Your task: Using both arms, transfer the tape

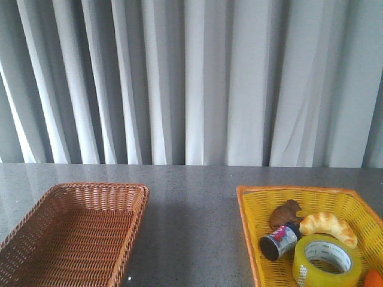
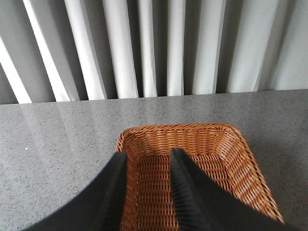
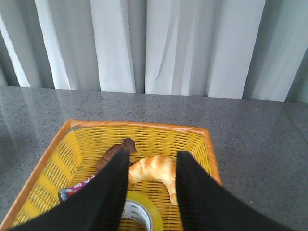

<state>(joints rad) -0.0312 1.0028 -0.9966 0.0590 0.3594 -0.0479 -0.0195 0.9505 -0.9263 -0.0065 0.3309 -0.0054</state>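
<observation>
Tape (image 1: 327, 261), a glossy yellow ring, lies in woven basket (image 1: 257, 203); both grippers gape.

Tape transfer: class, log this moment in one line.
tape: in yellow basket | left hand: open over brown basket | right hand: open above tape

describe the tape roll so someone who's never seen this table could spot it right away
On the grey table, look in the yellow wicker basket on the right, not the brown basket on the left. The tape lies flat at the basket's near end, beside a small can and a croissant. It is the only ring there: translucent yellow with a white printed core.
</observation>
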